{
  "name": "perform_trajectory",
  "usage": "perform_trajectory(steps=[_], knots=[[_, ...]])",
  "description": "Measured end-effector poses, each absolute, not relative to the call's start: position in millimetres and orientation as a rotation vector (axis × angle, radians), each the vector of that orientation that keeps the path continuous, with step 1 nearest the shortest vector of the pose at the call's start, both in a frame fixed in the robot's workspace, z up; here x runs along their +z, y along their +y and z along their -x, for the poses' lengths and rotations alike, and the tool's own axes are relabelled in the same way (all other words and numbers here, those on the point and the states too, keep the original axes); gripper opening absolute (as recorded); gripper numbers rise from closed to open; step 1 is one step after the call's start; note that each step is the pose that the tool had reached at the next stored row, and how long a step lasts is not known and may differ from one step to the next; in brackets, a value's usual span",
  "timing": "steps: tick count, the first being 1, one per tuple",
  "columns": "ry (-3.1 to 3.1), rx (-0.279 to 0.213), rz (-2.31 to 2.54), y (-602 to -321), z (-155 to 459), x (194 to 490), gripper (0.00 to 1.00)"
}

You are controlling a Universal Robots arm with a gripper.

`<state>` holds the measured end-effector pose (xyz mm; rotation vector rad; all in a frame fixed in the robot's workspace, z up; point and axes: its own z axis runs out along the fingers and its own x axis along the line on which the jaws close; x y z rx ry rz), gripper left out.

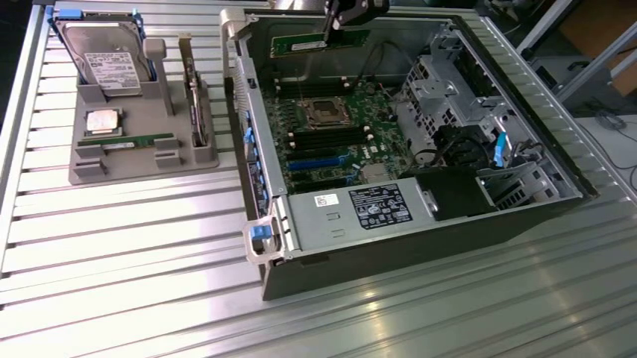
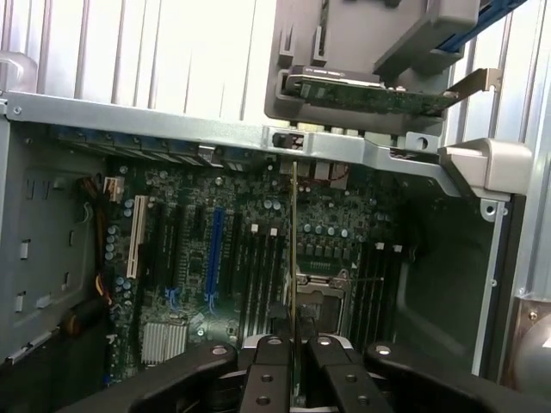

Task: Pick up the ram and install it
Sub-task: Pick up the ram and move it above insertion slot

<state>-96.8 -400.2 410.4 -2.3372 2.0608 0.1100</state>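
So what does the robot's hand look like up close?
The hand is black and chunky. Two flat fingers sit side by side in the middle, each dotted with small round holes. Curved black bars branch out on both sides, joined by shiny round pins. No cables or writing show on it.

Metal everywhere, and it's catching the light!

The table [image 1: 149, 253] is ribbed bare metal, brushed and shining in streaks. The computer case [image 1: 418, 242] is dull grey sheet metal inside, matt dark outside. The motherboard [image 1: 329, 142] is green circuit board with a slight gloss, and the ram [image 1: 318, 41] is the same green board with a white paper label. The gripper [image 2: 295, 344] looks matt black. The tray [image 1: 139, 168] is flat grey matt plastic, the hard drive [image 1: 104, 56] polished metal with a paper label, the latch [image 1: 261, 231] bright blue plastic.
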Motion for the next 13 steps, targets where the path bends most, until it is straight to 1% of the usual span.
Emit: perform_trajectory(steps=[13], knots=[[2.061,0.11,2.337,-400.2,77.3,410.2,0.14]])
